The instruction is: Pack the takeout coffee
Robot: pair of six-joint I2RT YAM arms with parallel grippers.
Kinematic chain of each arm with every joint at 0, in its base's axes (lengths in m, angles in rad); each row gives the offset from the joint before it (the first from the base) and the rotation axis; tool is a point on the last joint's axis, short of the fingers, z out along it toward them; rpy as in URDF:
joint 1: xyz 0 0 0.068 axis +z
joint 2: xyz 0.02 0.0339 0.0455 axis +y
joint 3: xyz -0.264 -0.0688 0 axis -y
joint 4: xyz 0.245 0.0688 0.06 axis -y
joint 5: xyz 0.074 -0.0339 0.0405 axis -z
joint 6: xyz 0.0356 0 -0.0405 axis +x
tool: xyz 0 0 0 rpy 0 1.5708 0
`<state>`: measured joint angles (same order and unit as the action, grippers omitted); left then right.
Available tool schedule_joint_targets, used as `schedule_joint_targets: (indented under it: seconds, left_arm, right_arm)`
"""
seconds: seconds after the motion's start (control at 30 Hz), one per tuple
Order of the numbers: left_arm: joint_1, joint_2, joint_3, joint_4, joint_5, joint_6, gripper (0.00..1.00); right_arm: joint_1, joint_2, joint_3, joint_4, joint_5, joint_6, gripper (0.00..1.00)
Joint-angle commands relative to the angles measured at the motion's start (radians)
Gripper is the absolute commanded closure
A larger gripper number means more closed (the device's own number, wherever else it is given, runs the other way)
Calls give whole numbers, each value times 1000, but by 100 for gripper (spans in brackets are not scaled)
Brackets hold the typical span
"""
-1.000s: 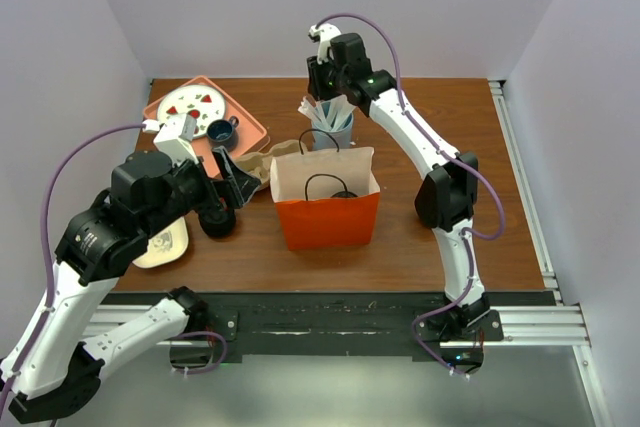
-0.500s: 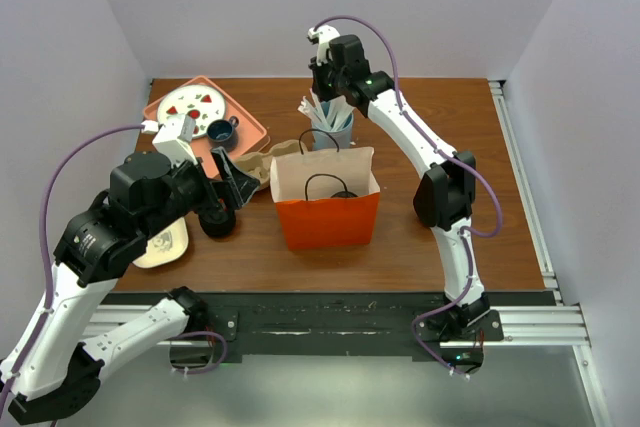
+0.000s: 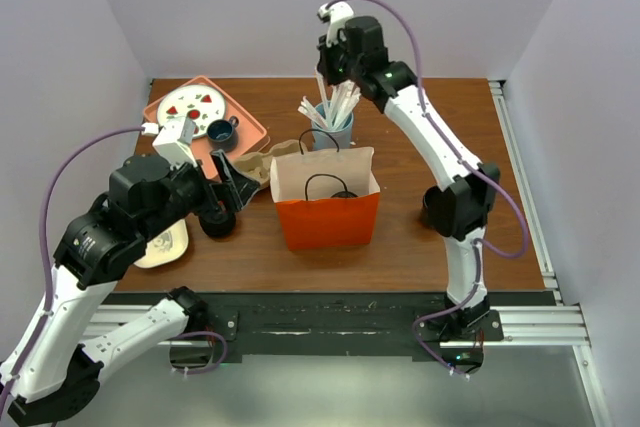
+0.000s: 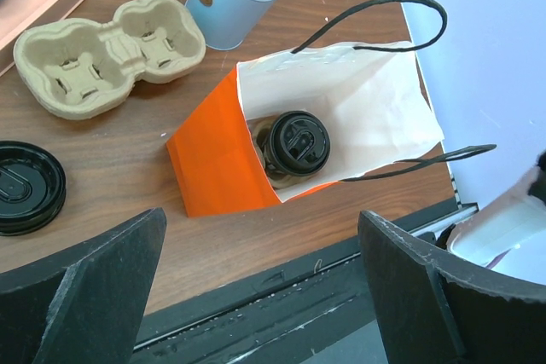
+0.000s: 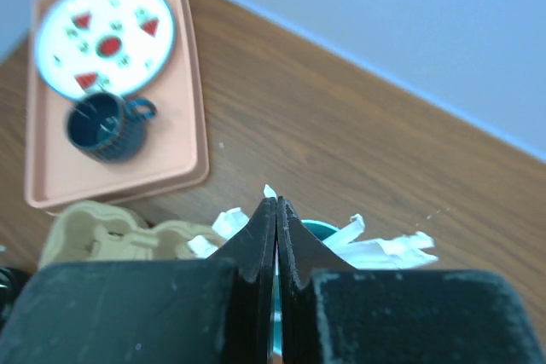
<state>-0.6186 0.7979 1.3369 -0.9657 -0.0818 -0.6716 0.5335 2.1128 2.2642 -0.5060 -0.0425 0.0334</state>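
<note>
The orange paper bag (image 3: 328, 217) stands open at mid-table, and the takeout coffee cup (image 4: 294, 144) with its black lid sits inside it. My left gripper (image 4: 263, 219) hangs wide open above the bag's near left side, holding nothing; in the top view it (image 3: 232, 179) is just left of the bag. My right gripper (image 3: 332, 65) is raised above the blue tin (image 3: 336, 133) of wrapped straws (image 3: 330, 112). Its jaws are pressed together on a white wrapped straw (image 5: 269, 191), whose tip pokes out past the fingertips.
A cardboard cup carrier (image 4: 107, 53) lies left of the bag, and a loose black lid (image 4: 30, 187) lies nearer the front. A pink tray (image 3: 160, 112) at the back left holds a plate (image 3: 192, 102) and a dark mug (image 3: 222, 129). A cream dish (image 3: 165, 242) sits under my left arm.
My right gripper shut on a straw in the tin, then rose and moved slightly right with it. The left arm stayed still.
</note>
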Motion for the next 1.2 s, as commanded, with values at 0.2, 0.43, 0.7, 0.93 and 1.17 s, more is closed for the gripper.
schedule_joint_targets:
  seconds: [0.2,0.43,0.7,0.93,1.17]
  left_arm:
    - [-3,-2,16,68,51,72,0]
    - [-4,-6,48,47,56,115,0]
    - [-4,-26,12,67,68,132,0]
    - [-4,-12,-10,102,106,139,0]
    - [-4,-3,-7,111,125,152,0]
  right_arm:
    - [-1,-286,20,98,6,22,100]
    - [0,-402,35,101,-74,72,100]
    - [5,-585,-86,121,-169,28,100]
    - [8,-668,-88,58,-198,29,100]
    - [16,-766,-196,32,-269,82,100]
